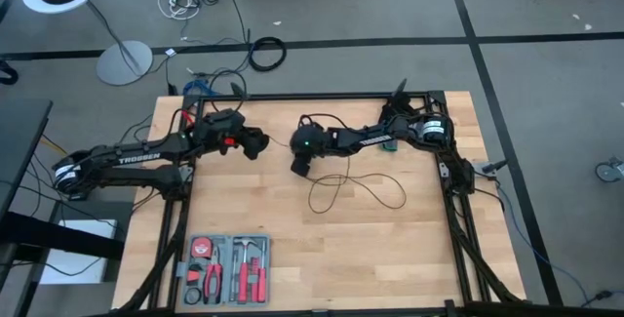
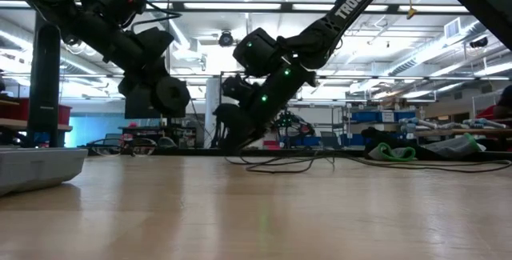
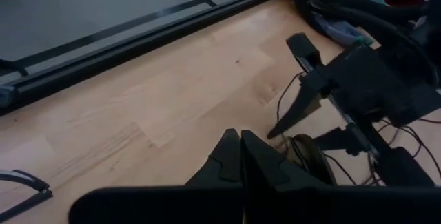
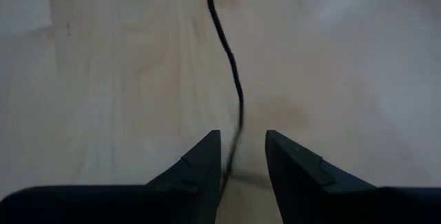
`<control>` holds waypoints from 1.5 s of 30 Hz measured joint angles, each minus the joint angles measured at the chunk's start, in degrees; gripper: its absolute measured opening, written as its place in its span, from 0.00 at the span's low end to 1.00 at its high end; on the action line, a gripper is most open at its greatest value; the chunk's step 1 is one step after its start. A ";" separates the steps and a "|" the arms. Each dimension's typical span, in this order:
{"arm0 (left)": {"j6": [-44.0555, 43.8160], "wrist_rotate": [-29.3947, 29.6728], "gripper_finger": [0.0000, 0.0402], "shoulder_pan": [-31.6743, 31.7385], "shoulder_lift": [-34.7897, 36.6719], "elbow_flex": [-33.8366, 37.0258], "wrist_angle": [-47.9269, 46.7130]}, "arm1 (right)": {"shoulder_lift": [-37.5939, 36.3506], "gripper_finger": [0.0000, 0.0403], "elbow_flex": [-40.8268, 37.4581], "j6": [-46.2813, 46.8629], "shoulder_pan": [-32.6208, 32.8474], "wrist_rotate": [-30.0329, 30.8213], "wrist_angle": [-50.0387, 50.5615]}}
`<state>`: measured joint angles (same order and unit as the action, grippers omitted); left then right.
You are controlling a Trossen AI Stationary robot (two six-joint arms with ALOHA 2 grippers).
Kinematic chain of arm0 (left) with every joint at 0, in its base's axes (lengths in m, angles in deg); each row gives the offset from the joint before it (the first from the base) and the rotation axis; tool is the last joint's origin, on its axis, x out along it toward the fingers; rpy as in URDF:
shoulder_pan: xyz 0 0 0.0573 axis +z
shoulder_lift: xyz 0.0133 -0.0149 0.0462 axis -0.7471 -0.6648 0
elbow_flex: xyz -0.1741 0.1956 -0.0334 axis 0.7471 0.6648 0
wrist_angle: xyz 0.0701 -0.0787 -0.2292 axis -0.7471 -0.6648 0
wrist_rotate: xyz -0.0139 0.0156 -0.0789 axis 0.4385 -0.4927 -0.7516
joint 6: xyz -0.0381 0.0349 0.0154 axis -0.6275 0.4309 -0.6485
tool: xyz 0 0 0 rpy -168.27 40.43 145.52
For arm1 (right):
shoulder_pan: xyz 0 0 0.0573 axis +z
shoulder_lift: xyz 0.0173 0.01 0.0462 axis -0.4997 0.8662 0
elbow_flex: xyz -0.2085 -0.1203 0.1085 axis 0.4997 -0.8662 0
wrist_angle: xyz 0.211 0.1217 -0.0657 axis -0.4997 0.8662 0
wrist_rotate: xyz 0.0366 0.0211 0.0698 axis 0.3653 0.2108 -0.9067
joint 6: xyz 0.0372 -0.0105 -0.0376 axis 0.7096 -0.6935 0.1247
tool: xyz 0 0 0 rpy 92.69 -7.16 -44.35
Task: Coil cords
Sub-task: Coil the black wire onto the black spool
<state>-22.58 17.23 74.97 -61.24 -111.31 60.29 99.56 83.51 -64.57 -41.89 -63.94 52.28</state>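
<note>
The thin black cord (image 1: 343,188) lies on the wooden table in slack loops near the middle and shows in the low view (image 2: 288,162). My right gripper (image 1: 300,164) points down at the table, open. One strand of the cord (image 4: 234,79) runs between its fingertips (image 4: 241,156); I cannot tell whether it touches them. A round dark disc (image 3: 307,156), perhaps the cord's puck, lies on the table by that gripper. My left gripper (image 1: 257,145) is shut on the cord, above the table just left of the right gripper.
A grey tray (image 1: 226,270) with red-handled tools stands at the table's near left and shows in the low view (image 2: 40,164). A dark frame rail (image 1: 322,97) runs along the table's far edge. Bare wood (image 1: 390,249) lies on the near right.
</note>
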 joint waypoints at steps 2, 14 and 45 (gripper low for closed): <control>0.00 -0.35 0.00 0.00 0.00 0.00 -0.02 | 0.00 0.28 0.00 -2.66 0.23 1.19 -1.89; 0.07 -0.94 0.00 0.02 0.00 0.00 0.01 | 0.00 0.28 0.00 -6.44 0.45 2.29 -4.14; 0.20 -0.96 0.00 0.00 0.00 0.04 0.00 | -0.11 0.09 0.02 -7.19 1.59 8.19 2.05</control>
<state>-22.38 16.27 74.97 -61.24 -111.27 60.30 99.45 83.53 -71.76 -40.31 -55.75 54.33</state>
